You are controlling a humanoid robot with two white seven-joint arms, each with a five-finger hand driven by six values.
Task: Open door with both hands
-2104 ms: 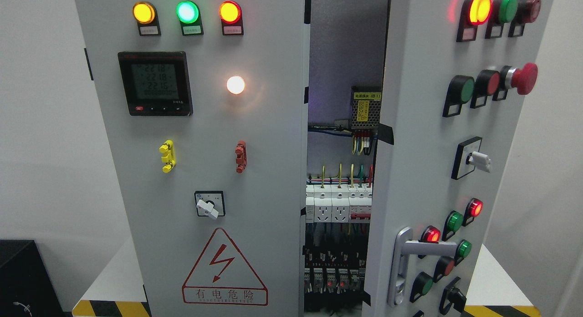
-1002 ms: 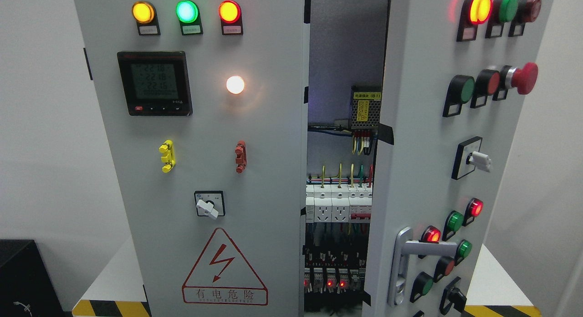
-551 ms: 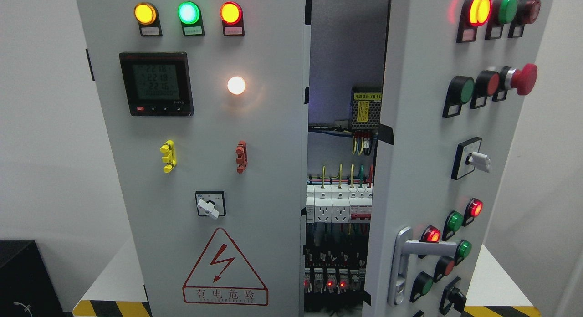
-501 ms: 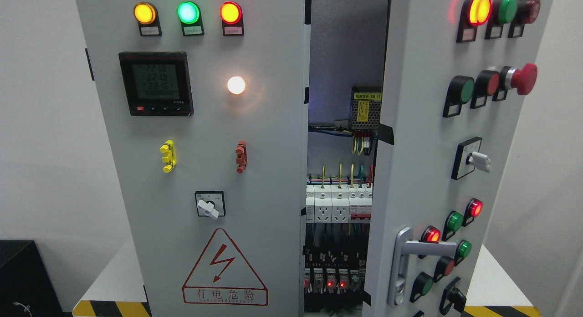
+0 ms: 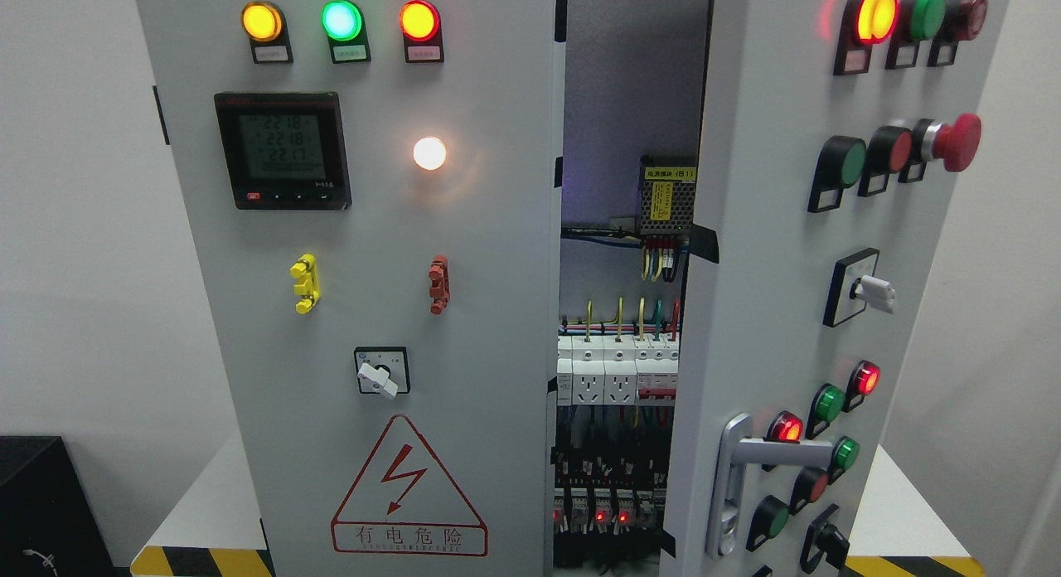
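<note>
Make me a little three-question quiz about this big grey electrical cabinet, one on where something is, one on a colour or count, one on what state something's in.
1. Where is the silver lever handle?
A. low on the right door
B. top of the left door
C. on the wall

2. How many round lamps glow in the left door's top row?
A. one
B. three
C. five

3. The right door is:
A. fully shut
B. partly open
C. removed

Answers:
1. A, the silver lever handle sits near the bottom of the grey right door.
2. B, an amber lamp, a green lamp and a red lamp glow on the grey left door.
3. B, white breakers show through the gap.
</note>
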